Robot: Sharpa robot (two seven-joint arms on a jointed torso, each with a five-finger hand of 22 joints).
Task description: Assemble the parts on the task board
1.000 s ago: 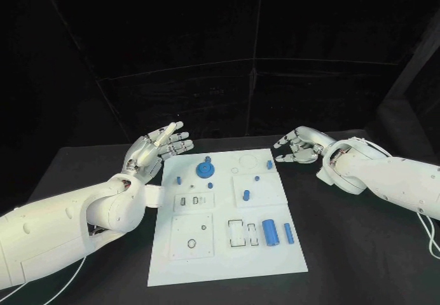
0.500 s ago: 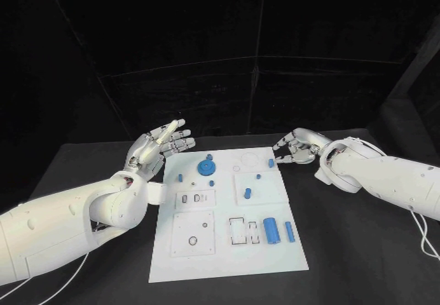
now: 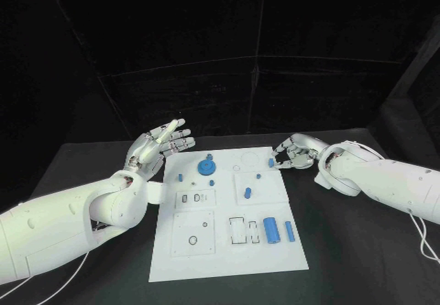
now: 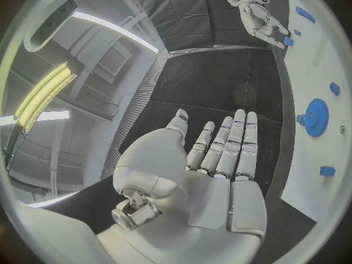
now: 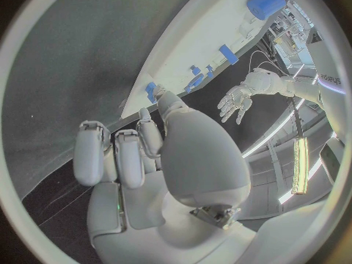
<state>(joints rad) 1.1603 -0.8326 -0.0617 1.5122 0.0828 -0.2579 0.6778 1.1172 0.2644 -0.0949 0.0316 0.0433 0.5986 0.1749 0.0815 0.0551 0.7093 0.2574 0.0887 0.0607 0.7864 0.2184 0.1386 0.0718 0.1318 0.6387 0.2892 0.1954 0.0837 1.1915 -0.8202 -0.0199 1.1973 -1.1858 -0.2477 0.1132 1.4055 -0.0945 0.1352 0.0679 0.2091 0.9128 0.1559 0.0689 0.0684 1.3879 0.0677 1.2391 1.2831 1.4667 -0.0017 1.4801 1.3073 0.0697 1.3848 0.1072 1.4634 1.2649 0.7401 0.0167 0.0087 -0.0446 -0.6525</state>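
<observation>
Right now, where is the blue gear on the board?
In the head view the blue gear sits on the far part of the task board, toward its left, near the open left hand raised beside that edge.

task board: white plate, flat mid-table, long side running away from the robot | parts: blue gear near far end | small blue peg at far right edge | two blue cylinders lying near right

Head camera looks down; wrist cameras sit behind palms, sharing the task board.
</observation>
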